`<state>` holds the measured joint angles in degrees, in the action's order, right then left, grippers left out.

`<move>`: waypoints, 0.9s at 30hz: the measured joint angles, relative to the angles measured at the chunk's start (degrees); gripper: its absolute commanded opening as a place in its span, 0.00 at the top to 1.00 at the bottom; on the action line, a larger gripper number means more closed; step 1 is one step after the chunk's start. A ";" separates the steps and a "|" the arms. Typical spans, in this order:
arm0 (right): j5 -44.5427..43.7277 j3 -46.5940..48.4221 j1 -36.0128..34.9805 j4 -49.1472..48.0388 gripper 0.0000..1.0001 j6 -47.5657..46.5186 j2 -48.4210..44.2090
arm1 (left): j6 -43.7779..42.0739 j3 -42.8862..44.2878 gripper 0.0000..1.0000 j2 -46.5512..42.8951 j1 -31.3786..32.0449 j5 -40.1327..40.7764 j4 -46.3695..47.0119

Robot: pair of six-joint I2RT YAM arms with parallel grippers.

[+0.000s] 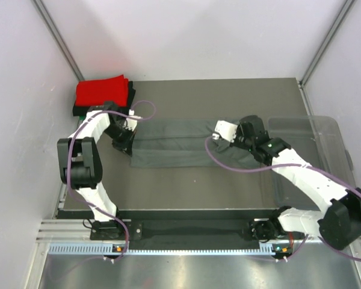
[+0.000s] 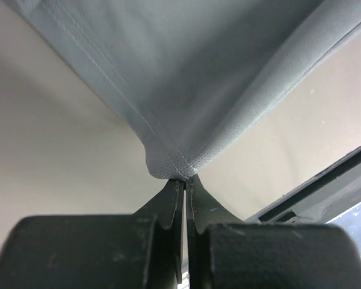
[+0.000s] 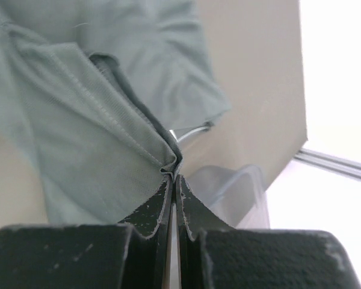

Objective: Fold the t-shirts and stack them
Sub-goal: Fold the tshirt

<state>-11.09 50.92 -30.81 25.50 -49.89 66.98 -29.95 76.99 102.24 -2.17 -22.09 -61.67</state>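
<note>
A dark grey t-shirt (image 1: 177, 143) lies as a long folded band across the middle of the table. My left gripper (image 1: 126, 144) is shut on its left end; the left wrist view shows a hemmed corner of the shirt (image 2: 168, 165) pinched between the closed tips (image 2: 185, 178). My right gripper (image 1: 239, 139) is shut on the shirt's right end, where a folded edge (image 3: 171, 159) is squeezed in the jaws (image 3: 175, 176). At the back left sits a folded red t-shirt (image 1: 102, 90) on top of a black one (image 1: 131, 96).
A clear plastic bin (image 1: 313, 159) stands on the right side of the table, under and beside my right arm; its rim (image 3: 228, 186) shows in the right wrist view. White walls enclose the table at the back and sides.
</note>
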 measured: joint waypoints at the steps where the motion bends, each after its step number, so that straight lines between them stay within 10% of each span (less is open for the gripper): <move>1: -0.02 0.79 0.74 -0.79 1.00 0.02 1.05 | 0.00 0.50 1.00 0.90 0.09 -0.02 0.04; 27: 0.63 11.13 7.06 -14.38 1.00 1.11 22.40 | 3.41 12.68 1.00 12.11 0.46 1.68 2.95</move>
<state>-10.46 62.04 -23.75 11.11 -48.77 89.38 -26.55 89.67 114.34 -1.72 -20.40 -58.72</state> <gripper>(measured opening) 0.009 0.015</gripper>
